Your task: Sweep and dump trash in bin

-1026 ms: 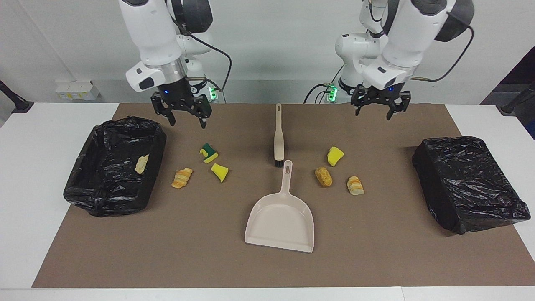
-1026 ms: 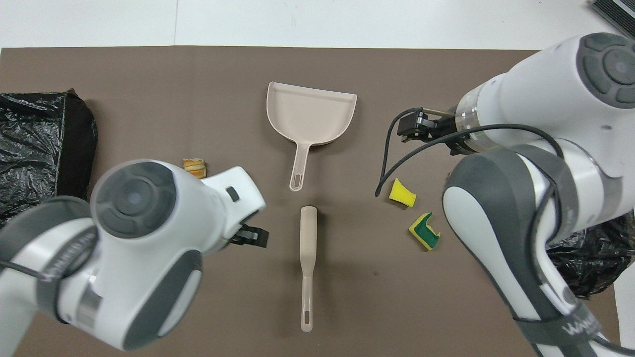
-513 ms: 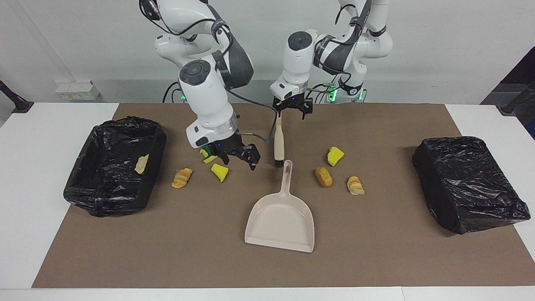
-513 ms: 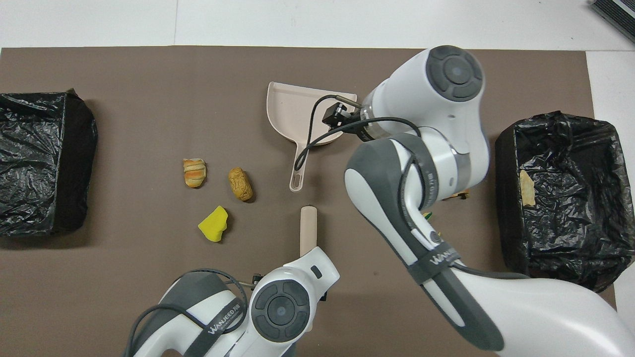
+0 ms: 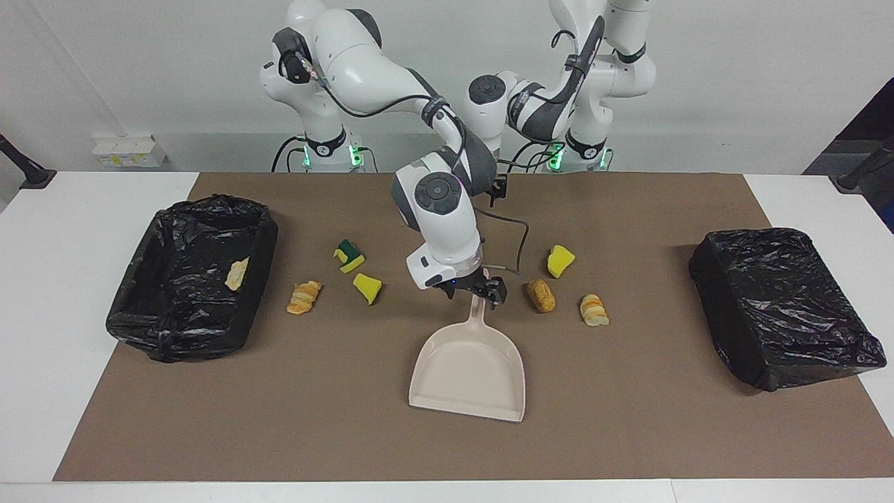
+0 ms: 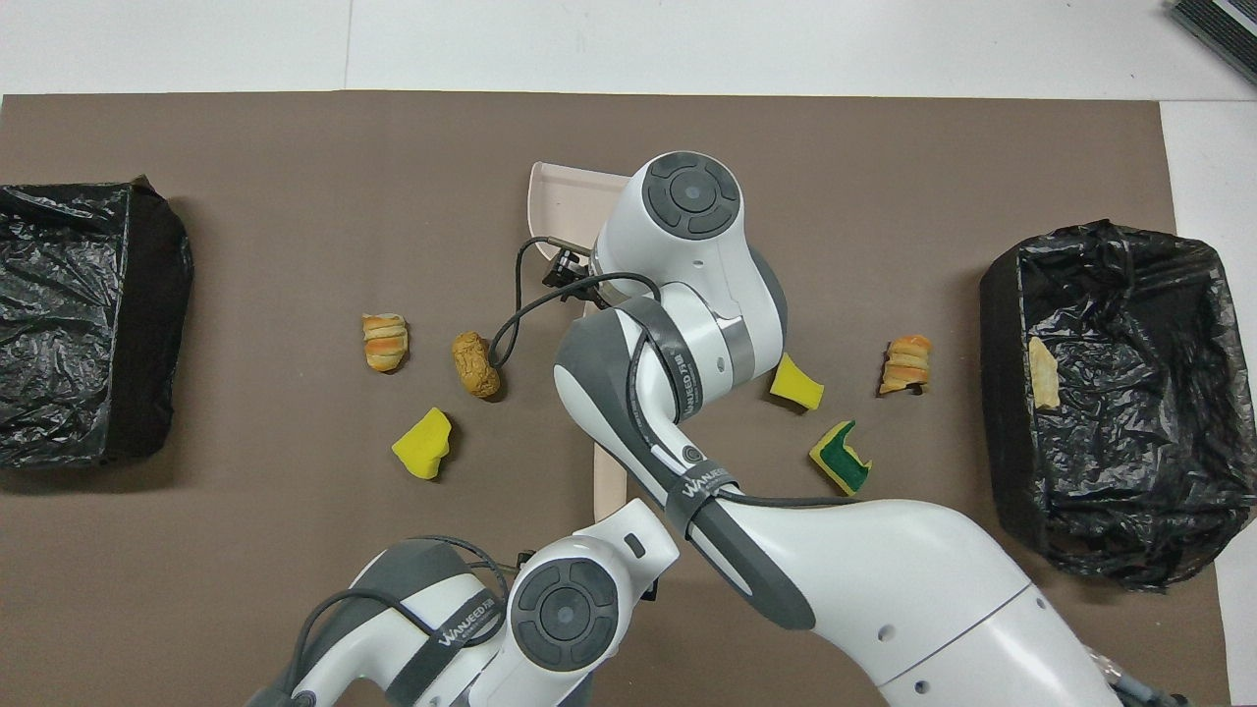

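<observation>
Operator: Where is the trash point(image 5: 367, 287) seen?

Observer: It is scattered on the mat across the middle of the facing frame. Two sponge chunks, one green-topped point(image 5: 348, 256), and a bread piece point(image 5: 304, 297) are laid toward the right arm's end. A third sponge point(image 5: 560, 260) and two bread pieces point(image 5: 540, 295) are laid toward the left arm's end. One scrap point(image 5: 237, 274) is seen inside the open bin point(image 5: 188, 328).

Operator: How are the end effectors found?

Observer: The right end effector point(image 5: 473, 292) is lowered at the frame's centre, its fingers spread to either side of the handle tip of the dustpan point(image 5: 468, 370). Contact cannot be judged. The left end effector point(image 5: 497, 188) is mostly hidden in the upper centre, so it cannot be told whether it is spread or pressed together.

Operator: And the brush point(image 6: 609, 479)?

Observer: Only a strip of it is shown, in the lower centre of the overhead frame.
</observation>
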Available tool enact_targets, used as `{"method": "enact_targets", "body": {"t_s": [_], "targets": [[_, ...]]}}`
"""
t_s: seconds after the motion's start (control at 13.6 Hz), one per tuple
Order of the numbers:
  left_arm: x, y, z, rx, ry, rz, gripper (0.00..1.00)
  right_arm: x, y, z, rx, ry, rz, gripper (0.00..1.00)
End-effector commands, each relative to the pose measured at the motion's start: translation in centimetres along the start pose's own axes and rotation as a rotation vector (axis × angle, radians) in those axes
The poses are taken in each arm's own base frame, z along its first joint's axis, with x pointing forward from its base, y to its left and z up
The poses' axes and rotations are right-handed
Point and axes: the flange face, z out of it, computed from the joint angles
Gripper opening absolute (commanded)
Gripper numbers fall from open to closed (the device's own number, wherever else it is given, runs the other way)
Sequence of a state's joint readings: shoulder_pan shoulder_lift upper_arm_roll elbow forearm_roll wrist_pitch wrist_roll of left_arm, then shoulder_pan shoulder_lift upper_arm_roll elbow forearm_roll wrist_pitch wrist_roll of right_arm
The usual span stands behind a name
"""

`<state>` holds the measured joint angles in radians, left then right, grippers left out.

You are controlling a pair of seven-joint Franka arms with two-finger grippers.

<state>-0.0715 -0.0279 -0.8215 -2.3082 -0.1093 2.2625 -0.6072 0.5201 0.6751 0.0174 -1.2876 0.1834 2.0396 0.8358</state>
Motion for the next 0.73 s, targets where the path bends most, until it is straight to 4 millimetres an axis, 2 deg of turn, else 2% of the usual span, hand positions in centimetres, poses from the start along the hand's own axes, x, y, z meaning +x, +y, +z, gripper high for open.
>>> {"method": "enact_targets", "body": {"t_s": [0.0, 0.07, 0.15, 0.22, 0.29, 0.37, 0.44, 0.51, 0.59, 0.66], "targets": [[0.3, 0.2, 0.6, -0.031, 0.000, 0.007, 0.54, -0.4, -1.0, 1.1, 0.001, -0.012, -0.024, 1.00], [0.1, 0.2, 0.7, -0.024, -0.009, 0.012, 0.34, -0.5, -0.8, 1.2, -0.013, -0.008, -0.048, 1.00], [0.0, 0.2, 0.7, -0.020, -0.014, 0.007, 0.22, -0.4, -0.6, 1.2, -0.025, -0.006, -0.057, 1.00], [0.0, 0.2, 0.7, -0.019, -0.018, 0.004, 0.09, -0.4, -0.5, 1.3, -0.030, -0.005, -0.059, 0.88], [0.2, 0.1, 0.4, -0.016, -0.020, 0.002, 0.00, -0.4, -0.5, 1.2, -0.033, -0.002, -0.065, 0.83], [0.3, 0.2, -0.4, -0.005, -0.027, 0.003, 0.00, -0.5, -0.6, 1.2, -0.037, 0.001, -0.075, 0.75], [0.2, 0.0, -1.0, 0.017, -0.048, 0.014, 0.00, -0.6, -0.6, 1.1, -0.037, 0.003, -0.079, 0.57], [0.3, -0.7, -1.5, 0.043, -0.076, 0.028, 0.00, -0.6, -0.7, 1.0, -0.036, 0.004, -0.079, 0.26], [0.8, -2.8, -2.7, 0.072, -0.089, 0.016, 0.00, -0.7, -0.7, 1.0, -0.036, 0.002, -0.076, 0.00], [0.9, -4.7, -4.3, 0.100, -0.094, 0.031, 0.00, -0.9, -0.9, 1.1, -0.034, 0.001, -0.079, 0.00]]}}
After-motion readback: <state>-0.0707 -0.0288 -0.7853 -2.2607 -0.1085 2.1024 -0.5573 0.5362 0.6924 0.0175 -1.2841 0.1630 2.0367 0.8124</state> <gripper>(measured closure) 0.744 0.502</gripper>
